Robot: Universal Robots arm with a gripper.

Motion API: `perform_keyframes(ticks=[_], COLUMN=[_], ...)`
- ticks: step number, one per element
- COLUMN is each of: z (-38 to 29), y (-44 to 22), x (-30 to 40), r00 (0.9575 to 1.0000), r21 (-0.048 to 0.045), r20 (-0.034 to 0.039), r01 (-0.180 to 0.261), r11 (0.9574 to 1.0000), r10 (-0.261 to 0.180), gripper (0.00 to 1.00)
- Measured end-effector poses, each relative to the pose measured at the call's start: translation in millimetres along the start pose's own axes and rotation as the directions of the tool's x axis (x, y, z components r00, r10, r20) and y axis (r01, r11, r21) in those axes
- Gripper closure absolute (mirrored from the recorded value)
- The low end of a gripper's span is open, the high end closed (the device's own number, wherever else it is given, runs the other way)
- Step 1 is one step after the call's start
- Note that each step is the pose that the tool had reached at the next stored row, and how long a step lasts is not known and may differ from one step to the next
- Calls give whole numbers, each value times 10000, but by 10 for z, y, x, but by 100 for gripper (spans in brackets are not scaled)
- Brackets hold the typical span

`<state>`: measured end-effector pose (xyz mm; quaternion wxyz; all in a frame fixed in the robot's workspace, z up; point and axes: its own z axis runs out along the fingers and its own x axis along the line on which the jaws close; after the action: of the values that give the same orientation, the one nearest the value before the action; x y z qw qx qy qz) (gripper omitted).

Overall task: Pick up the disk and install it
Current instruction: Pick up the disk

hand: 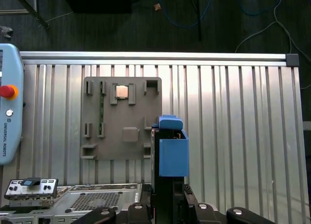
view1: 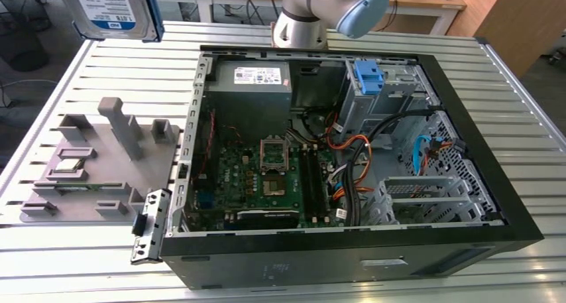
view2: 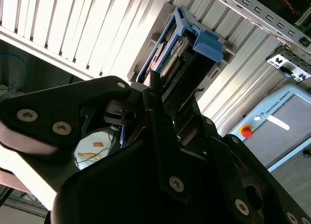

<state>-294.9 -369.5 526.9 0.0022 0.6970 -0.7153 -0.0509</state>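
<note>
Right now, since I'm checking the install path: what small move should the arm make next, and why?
Probably carry the disk toward the exterior view's right, to the open computer case. The gripper is clamped on it, high above the table, away from the drive cage.

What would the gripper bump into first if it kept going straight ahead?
Probably the slatted metal table, close beside the grey parts tray, and the disk held in its jaws would touch down first. Depth is hard to judge.
</note>
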Motion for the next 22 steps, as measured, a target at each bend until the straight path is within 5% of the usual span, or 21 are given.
perform_keyframes(ticks=[17,22], z=[-19,-20], y=[-266,-273], x=[-7,-8], r00=[10000,10000], r21=[0,0], r20=[0,0], r01=[0,0], r11=[10000,10000], r10=[0,0], gripper=[65,65])
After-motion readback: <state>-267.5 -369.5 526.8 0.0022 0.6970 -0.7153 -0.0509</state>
